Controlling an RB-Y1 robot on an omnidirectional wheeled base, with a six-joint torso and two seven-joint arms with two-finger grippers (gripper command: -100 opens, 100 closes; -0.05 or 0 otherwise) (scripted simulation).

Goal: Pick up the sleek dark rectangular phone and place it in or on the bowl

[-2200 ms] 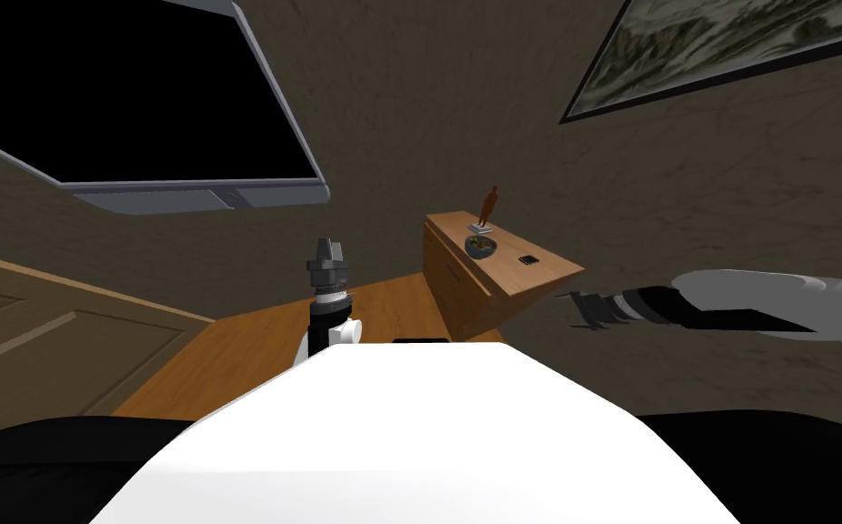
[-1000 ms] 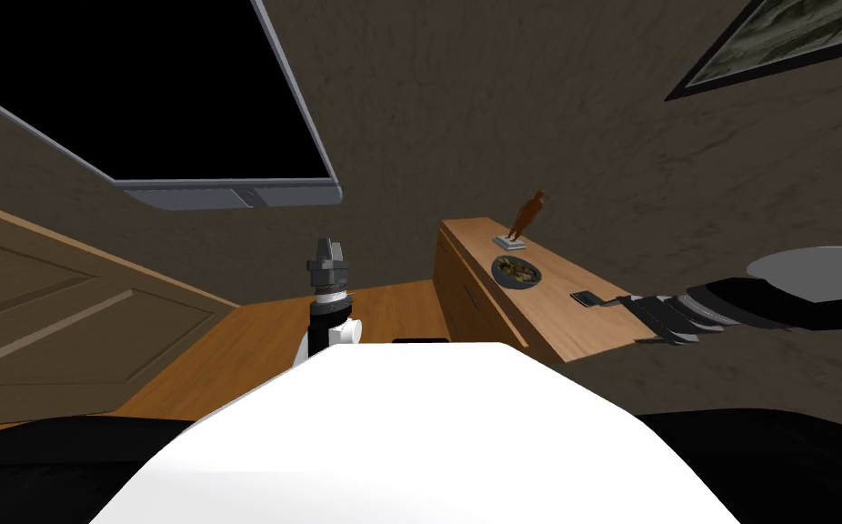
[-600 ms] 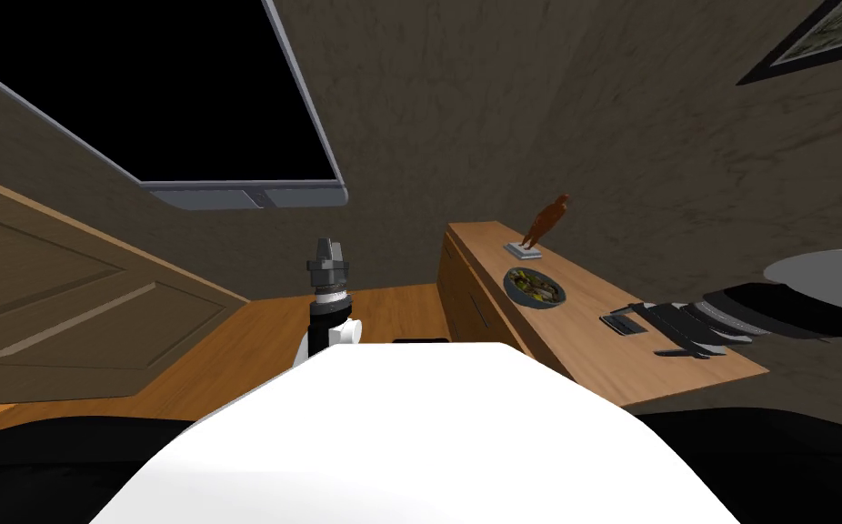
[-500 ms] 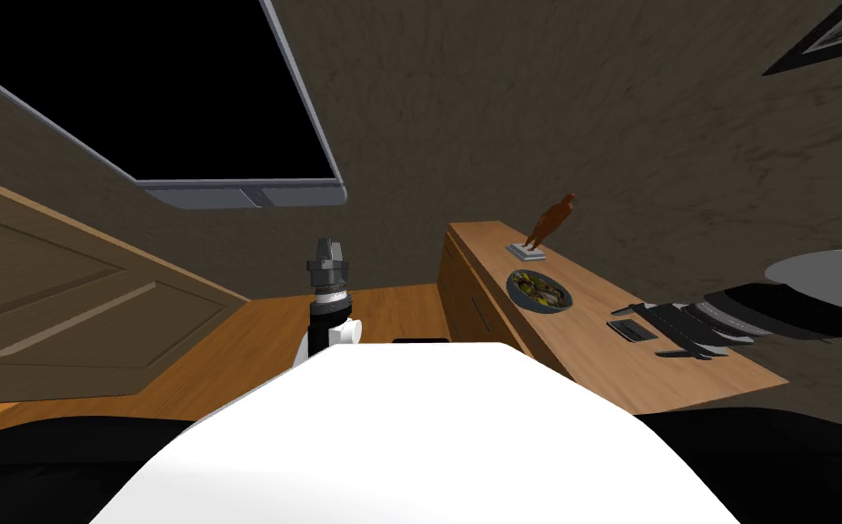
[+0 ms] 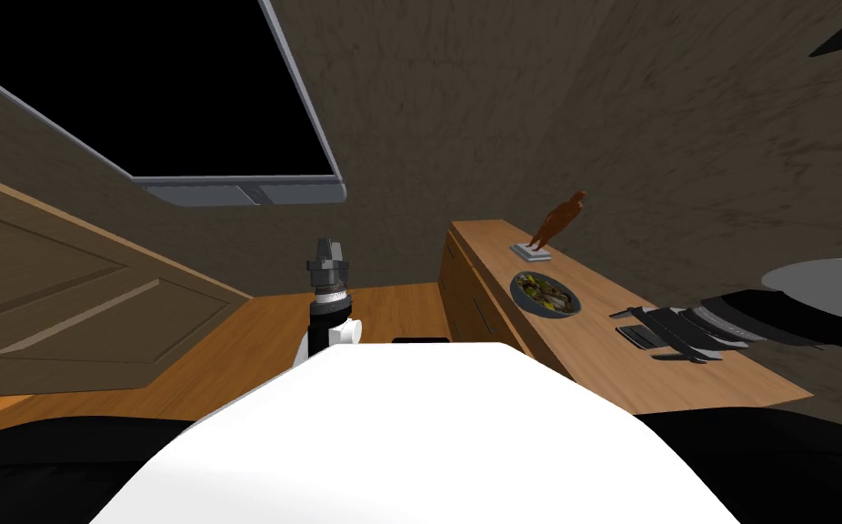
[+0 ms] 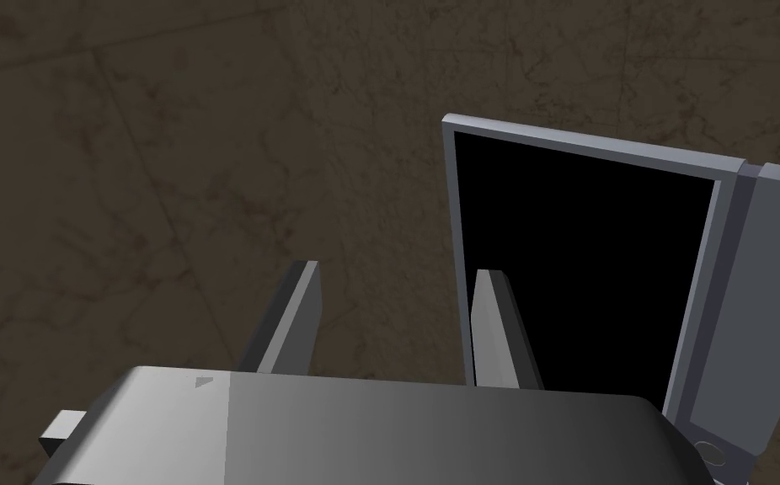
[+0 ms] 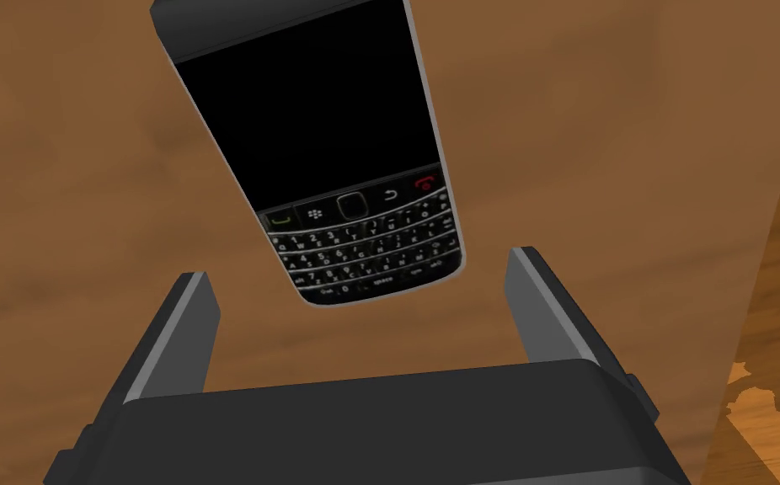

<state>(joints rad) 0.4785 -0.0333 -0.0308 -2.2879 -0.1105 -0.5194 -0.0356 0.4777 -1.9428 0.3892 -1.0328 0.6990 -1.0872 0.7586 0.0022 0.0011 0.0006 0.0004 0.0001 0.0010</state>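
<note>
Right pincer: fingers apart, nothing gripped, poised over the tabletop. The phone lies flat on it, face up. Its keypad end sits just between the fingertips, clear of both, and its screen end points away.

Count on the tabletop: one phone, one bowl with mixed yellow-green contents, one brown figurine on a pale base. The bowl is between figurine and phone, apart from both.

Left pincer: upright, well away from the tabletop, fingers apart, empty.

Tabletop is wood with drawer fronts. Wooden floor, mottled brown wall, black screen in a grey frame, panelled door.
</note>
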